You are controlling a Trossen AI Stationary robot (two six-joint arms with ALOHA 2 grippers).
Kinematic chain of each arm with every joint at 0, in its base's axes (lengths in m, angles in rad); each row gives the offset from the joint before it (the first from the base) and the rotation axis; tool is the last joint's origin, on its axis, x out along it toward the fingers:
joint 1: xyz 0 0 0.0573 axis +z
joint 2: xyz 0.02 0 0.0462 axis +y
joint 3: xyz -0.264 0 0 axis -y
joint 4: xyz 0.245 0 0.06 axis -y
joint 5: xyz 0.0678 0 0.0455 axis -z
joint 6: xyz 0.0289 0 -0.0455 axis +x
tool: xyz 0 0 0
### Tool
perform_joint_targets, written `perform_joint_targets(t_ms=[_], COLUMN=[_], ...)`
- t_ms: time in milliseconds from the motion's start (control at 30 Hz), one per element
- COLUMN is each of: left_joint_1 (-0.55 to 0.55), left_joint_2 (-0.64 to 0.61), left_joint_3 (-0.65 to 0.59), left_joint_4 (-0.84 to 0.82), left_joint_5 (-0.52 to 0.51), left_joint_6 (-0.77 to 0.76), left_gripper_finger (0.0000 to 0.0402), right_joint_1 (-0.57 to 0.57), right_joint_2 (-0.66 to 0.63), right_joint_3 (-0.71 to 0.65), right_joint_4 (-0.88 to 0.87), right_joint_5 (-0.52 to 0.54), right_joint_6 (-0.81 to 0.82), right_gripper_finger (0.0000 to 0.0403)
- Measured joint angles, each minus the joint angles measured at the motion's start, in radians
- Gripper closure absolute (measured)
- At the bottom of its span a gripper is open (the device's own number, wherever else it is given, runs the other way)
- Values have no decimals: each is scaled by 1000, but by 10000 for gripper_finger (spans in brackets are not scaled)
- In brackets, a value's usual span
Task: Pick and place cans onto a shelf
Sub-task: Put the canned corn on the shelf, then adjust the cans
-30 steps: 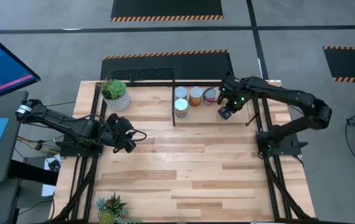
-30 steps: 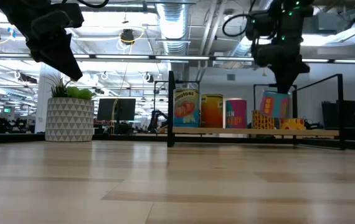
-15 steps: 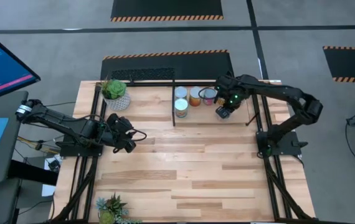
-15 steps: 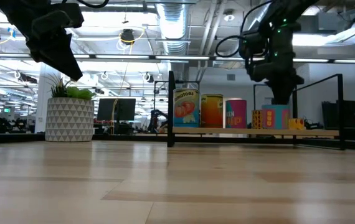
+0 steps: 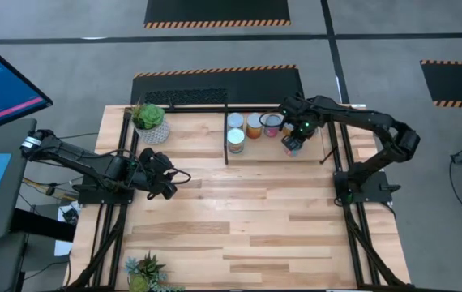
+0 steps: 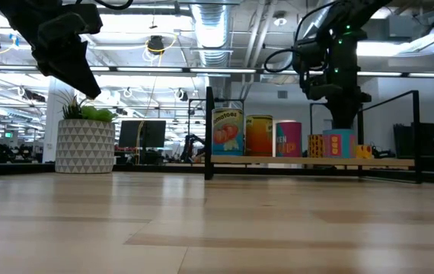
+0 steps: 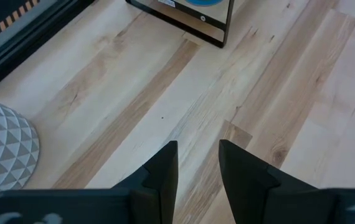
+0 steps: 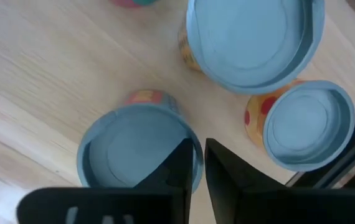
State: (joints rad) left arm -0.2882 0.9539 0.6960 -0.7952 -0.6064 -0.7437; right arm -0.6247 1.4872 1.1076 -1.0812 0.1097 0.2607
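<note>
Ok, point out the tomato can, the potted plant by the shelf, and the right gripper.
tomato can (image 6: 227, 133), low view, label front.
potted plant (image 6: 84, 144), low view, patterned pot.
right gripper (image 5: 293, 145), high view, between fingertips.

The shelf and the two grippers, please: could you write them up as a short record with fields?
shelf: light wood bay edged by black rods, at the table's far side
cans: four stand side by side in the low view; more sit under the right arm
right gripper: over the shelf, directly above a can; grip cannot be told
left gripper: open, holding nothing, over bare table at the left
potted plant: far left corner
</note>
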Motion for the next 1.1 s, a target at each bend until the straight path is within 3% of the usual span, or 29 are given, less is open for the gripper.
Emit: perform_joint_targets(t_ms=[400, 633, 800, 933, 1100], left_joint_1=[0, 0, 0, 0, 0], left_joint_2=[0, 0, 0, 0, 0], left_joint_3=[0, 0, 0, 0, 0], left_joint_4=[0, 0, 0, 0, 0], left_joint_5=[0, 0, 1, 1, 0], left_joint_6=[1, 0, -10, -14, -19], left_gripper_finger=[297, 297, 297, 297, 297], right_joint_1=[2, 3, 17, 81, 209], right_joint_2=[-21, -114, -209, -301, -399], right_joint_3=[0, 0, 0, 0, 0], right_joint_4=[13, 12, 4, 12, 114], right_joint_5=[-5, -5, -29, -33, -33], right_joint_6=[0, 10, 122, 231, 247], right_gripper_finger=[337, 337, 337, 337, 336])
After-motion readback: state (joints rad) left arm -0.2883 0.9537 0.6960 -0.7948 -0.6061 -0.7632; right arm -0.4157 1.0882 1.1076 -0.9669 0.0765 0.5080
